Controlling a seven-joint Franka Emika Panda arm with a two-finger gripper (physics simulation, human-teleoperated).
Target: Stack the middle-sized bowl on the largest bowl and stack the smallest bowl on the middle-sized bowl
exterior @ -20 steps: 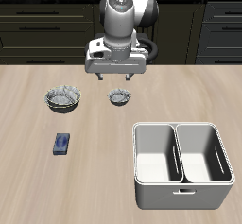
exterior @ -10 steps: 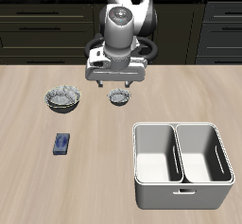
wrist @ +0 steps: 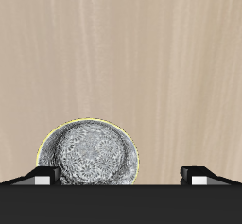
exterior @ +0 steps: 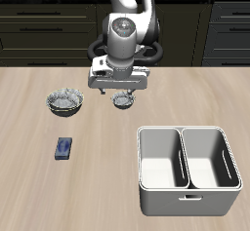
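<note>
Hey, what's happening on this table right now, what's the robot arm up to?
The gripper hangs open just above the smallest bowl, which sits on the table; the wrist view shows the bowl near one finger, not gripped. Beside it, a wider bowl stack appears to be the middle-sized bowl already nested in the largest bowl. A small blue object and a white two-compartment bin sit nearer the front edge.

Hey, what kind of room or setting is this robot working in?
Probably a simulated kitchen: dark cabinets with drawers run behind a light wooden table, and on it sit speckled grey bowls and a white two-compartment bin.
</note>
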